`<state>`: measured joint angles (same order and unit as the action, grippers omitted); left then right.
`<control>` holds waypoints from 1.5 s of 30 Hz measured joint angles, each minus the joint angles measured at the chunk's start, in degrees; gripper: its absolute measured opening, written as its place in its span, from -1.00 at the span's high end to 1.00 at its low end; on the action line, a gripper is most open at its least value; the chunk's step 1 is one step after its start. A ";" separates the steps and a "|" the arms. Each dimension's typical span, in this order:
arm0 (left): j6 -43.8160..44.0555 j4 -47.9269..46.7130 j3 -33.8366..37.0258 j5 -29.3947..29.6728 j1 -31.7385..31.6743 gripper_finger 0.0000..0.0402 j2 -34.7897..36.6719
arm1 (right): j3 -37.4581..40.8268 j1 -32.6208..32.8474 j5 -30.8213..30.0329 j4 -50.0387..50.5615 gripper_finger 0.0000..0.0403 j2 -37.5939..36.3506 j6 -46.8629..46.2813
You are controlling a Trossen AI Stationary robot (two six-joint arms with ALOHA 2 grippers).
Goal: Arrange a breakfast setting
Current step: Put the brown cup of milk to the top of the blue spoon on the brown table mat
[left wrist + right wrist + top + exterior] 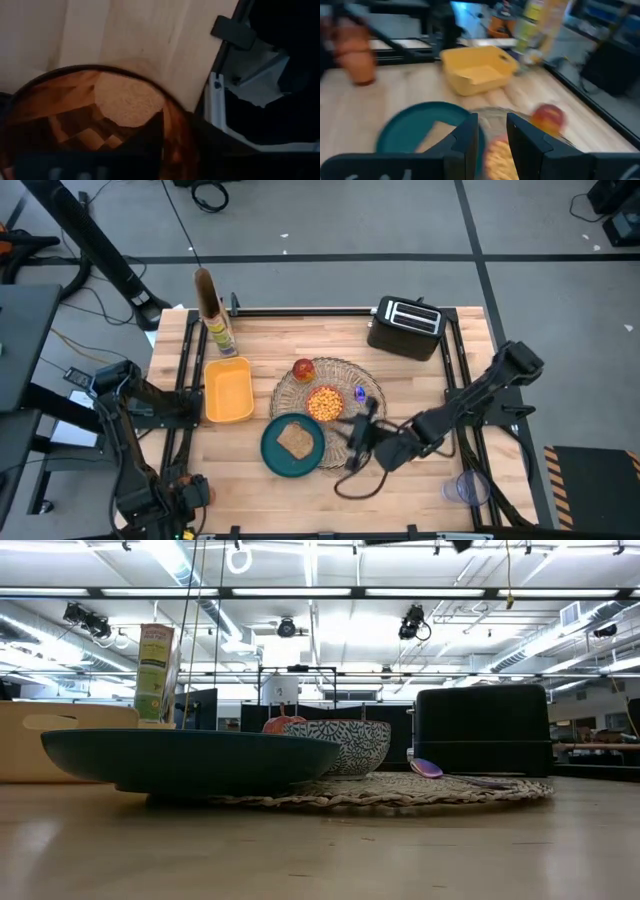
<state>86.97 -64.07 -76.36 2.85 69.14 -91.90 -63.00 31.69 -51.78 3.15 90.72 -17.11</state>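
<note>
Pale wooden table is serving as the work surface, with grey floor around it, and we are inspecting it from largest item to smallest.

The black toaster and the yellow tub are standing off the setting, at the far right and at the left. We are judging both to be bystanders.

The round woven placemat is lying mid-table as the base for the setting. The teal plate is sitting at its near-left edge, partly overlapping the weave, and is carrying the toast slice. The small patterned bowl, filled with something orange, is occupying the mat's middle. The red apple is resting just beyond it.

The translucent orange cup is not yet on the mat. It is at the table's near-left corner, well apart from the setting. The left gripper is gripping it, with one finger showing dark through the cup wall. We are taking this as readiness to carry it across.

The blue spoon is lying on the mat just right of the bowl.

The right gripper is moving above the mat's near-right edge. Its jaws are standing narrowly apart and are holding nothing. We are reading that as a reach toward the cup in the left gripper.
</note>
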 joint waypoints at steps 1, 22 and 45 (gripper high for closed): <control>-0.83 -0.39 0.00 0.29 -0.23 0.64 0.00 | 0.00 0.30 0.49 -3.69 0.46 1.77 2.07; -22.78 -25.00 -17.70 9.63 -10.02 0.93 0.09 | -0.22 -5.32 26.57 -45.62 -0.13 20.65 12.35; -86.92 -18.31 -22.29 11.24 -45.18 0.93 0.13 | -12.76 -21.59 38.98 -29.18 -0.91 24.23 18.83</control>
<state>0.05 -82.38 -98.65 14.08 23.95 -91.77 -75.77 10.10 -12.80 -26.03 114.96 1.72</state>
